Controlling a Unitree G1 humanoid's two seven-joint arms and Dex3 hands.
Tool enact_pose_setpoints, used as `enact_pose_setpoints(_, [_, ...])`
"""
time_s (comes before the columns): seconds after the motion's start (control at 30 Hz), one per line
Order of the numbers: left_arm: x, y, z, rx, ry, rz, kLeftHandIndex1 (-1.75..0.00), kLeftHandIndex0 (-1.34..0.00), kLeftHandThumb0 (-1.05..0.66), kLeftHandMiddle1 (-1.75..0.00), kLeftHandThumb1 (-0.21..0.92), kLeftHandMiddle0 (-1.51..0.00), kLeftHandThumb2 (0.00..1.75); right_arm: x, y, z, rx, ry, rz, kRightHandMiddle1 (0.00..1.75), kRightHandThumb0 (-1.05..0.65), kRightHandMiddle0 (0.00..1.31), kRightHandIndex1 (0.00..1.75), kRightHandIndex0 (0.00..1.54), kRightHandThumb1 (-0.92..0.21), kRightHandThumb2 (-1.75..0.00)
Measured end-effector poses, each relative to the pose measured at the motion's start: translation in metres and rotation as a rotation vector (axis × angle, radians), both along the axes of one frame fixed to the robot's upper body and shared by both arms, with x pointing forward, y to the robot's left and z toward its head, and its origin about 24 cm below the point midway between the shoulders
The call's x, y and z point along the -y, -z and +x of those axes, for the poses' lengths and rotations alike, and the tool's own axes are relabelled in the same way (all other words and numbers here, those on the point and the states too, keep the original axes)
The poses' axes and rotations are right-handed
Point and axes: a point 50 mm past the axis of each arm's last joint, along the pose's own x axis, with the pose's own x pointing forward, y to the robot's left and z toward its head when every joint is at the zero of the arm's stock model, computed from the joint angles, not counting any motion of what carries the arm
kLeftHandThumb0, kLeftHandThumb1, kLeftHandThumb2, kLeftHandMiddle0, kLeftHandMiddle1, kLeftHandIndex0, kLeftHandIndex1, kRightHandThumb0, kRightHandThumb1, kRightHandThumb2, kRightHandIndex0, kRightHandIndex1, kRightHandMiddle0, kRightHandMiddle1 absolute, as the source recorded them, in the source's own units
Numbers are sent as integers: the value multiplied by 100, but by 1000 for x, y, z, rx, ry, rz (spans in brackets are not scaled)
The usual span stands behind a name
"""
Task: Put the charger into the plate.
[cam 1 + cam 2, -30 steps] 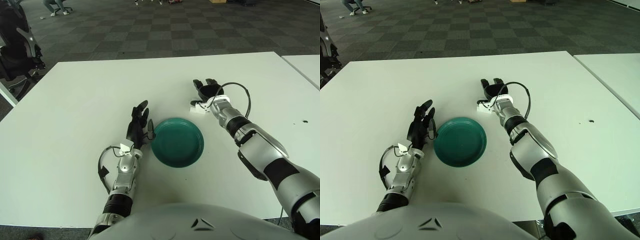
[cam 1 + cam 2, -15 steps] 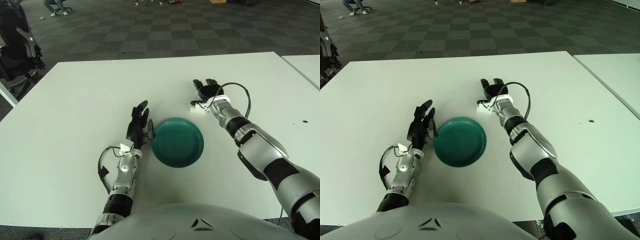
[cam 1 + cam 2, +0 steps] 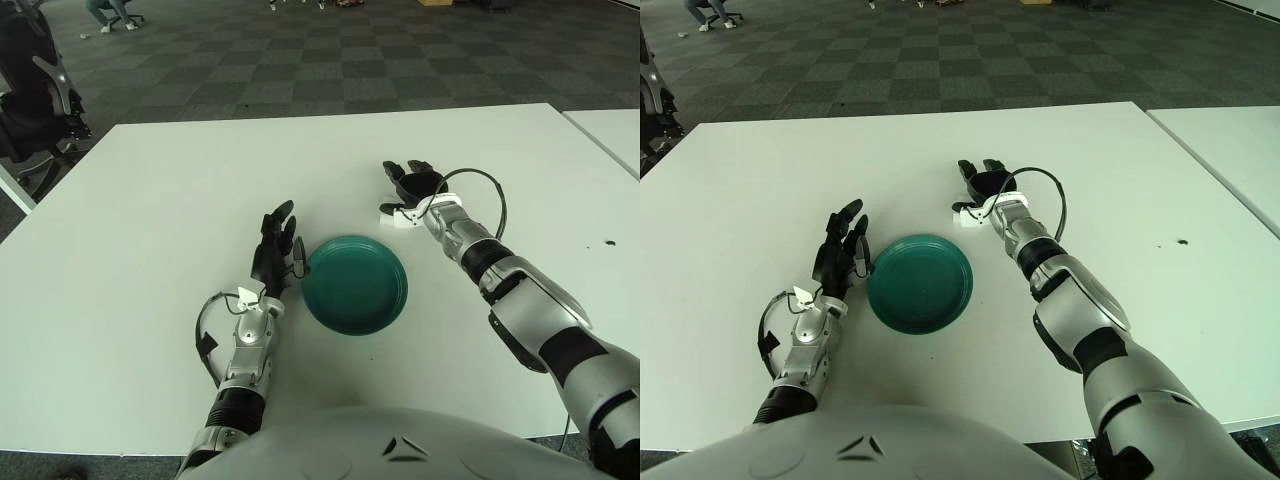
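Charger-wise, nothing's in the plate yet, so the job is basically all still ahead.

Biggest thing first: the white desk (image 3: 150, 250) fills most of the view, with dark checkered carpet beyond its far edge. Sitting near the middle of it is the green plate (image 3: 355, 285), and its dish is bare, no charger in it.

The right hand (image 3: 412, 180) is reached out to the far right of the plate, fingers spread and not wrapped around anything as far as I can see. The left hand (image 3: 276, 250) shows just beside the plate's left rim, fingers stretched out fairly straight, holding nothing, looking idle.

Smallest bit: the charger (image 3: 397, 215), a little white block, lies on the desk just on the near side of the right hand, close under the wrist area, a short way to the far right of the plate and clearly apart from its rim. A thin dark cable loops off the right wrist nearby; that looks like the robot's own wiring, not the charger's.

So my read: approach is roughly done, but grasp, carry over and drop are all left. The right hand seems the obvious one for it, and it'd need to close on that small block first.
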Motion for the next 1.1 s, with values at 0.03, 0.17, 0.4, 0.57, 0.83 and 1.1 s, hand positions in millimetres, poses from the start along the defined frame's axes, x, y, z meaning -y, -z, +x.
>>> enact_pose_setpoints(0.03, [0, 0, 0, 0, 0, 0, -76, 0, -82, 0, 92, -28, 98, 0, 0, -1, 1, -3, 4, 0, -95, 0, 1, 11, -92, -76])
enact_pose_setpoints(0.17, [1, 0, 0, 1, 1, 6, -76, 0, -85, 0, 92, -24, 96, 0, -2, -3, 8, -11, 15, 0, -97, 1, 1, 11, -92, -78])
enact_pose_setpoints(0.4, [4, 0, 0, 2, 12, 29, -77, 0, -87, 0, 92, -23, 95, 0, -2, -7, 17, -21, 26, 2, -102, 2, 1, 12, -92, -83])
enact_pose_setpoints(0.57, [6, -1, 0, 5, 22, 35, -74, 0, -88, -1, 92, -24, 95, 2, 7, -14, -7, -28, -11, 2, -102, 3, 1, 13, -92, -84])
enact_pose_setpoints(0.83, [6, -1, 0, 2, 23, 33, -73, 0, -87, -1, 92, -25, 95, 6, 15, -20, -21, -23, -26, 3, -104, 4, 1, 13, -92, -85])
enact_pose_setpoints(1.1, [6, -1, 0, -2, 23, 33, -74, 0, -88, -1, 92, -25, 96, 7, 15, -21, -24, -16, -31, 4, -104, 3, 0, 12, -92, -85])
